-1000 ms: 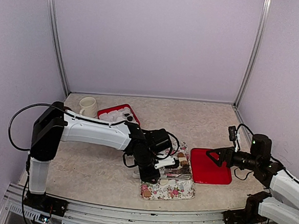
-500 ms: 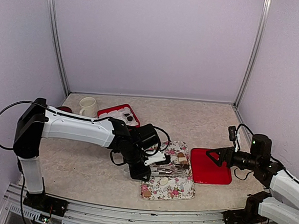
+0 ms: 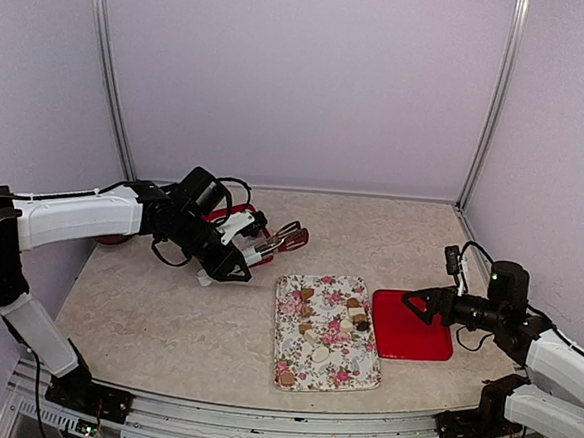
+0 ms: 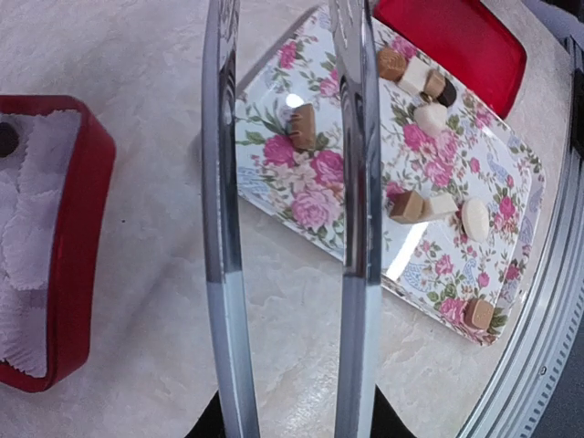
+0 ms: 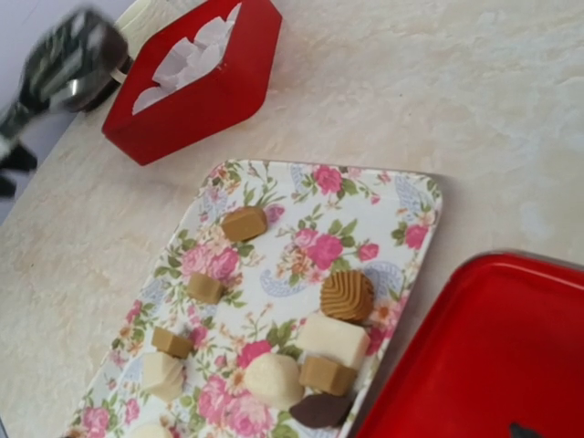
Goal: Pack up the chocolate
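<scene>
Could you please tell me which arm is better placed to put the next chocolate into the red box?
The left arm: its jaws hold the tongs right beside the box, while the right arm's jaws hang open and empty over the red lid.

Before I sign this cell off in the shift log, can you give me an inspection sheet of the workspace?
Surface: beige mottled table.
Job's things: chocolates on floral tray; red box, white-lined, back left.
Clutter: red lid right of the tray.
Grippers: left gripper shut on tongs; right gripper open near the lid.
Cables: black cables looping on both arms.
Surroundings: pale walls, metal uprights; a dark red bowl and a cream mug at the back left.
</scene>
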Available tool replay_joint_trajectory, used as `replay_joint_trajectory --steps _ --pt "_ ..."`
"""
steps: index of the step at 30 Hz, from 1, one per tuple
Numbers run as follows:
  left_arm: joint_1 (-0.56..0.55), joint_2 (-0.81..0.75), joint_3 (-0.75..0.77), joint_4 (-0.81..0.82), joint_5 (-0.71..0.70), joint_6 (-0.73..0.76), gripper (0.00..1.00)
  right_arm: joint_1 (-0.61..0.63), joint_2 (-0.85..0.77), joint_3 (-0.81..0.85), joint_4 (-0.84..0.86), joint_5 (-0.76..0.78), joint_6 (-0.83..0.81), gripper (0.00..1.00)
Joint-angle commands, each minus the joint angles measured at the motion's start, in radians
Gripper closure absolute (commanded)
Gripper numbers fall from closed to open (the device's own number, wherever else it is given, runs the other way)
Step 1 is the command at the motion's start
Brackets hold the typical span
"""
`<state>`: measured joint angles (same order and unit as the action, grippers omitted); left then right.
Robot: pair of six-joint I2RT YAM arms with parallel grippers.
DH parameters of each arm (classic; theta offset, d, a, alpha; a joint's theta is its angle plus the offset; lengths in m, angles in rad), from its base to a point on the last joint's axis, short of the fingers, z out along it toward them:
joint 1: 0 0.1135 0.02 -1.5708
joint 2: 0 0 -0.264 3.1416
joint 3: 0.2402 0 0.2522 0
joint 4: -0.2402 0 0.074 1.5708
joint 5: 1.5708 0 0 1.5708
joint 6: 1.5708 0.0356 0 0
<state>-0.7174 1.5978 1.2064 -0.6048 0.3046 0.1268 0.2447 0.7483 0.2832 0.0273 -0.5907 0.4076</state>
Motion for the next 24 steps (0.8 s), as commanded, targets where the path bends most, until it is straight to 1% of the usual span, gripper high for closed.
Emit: replay_joint_trajectory --steps 1,4,7,12,18,24 --pt "0.097 -0.033 -0.019 0.063 0.093 -0.063 0.76 -0.017 0.012 0.027 0.037 -0.01 -0.004 0.0" --pt "0.158 -0.034 -0.045 0.077 0.113 -0.102 0.75 -0.017 0.015 0.028 0.037 -0.01 -0.006 0.0" --pt "0.201 -0.044 -0.08 0.094 0.122 -0.136 0.75 -0.017 0.02 0.027 0.037 -0.012 -0.008 0.0" --pt "0.267 -0.029 -0.114 0.11 0.178 -0.176 0.76 -0.018 0.026 0.022 0.046 -0.015 -0.006 0.0" --pt "0.303 0.002 -0.118 0.106 0.243 -0.198 0.75 -0.018 0.022 0.018 0.047 -0.014 -0.002 0.0" --pt "0.305 0.035 -0.123 0.101 0.249 -0.203 0.75 -0.018 0.021 0.016 0.047 -0.014 -0.002 0.0"
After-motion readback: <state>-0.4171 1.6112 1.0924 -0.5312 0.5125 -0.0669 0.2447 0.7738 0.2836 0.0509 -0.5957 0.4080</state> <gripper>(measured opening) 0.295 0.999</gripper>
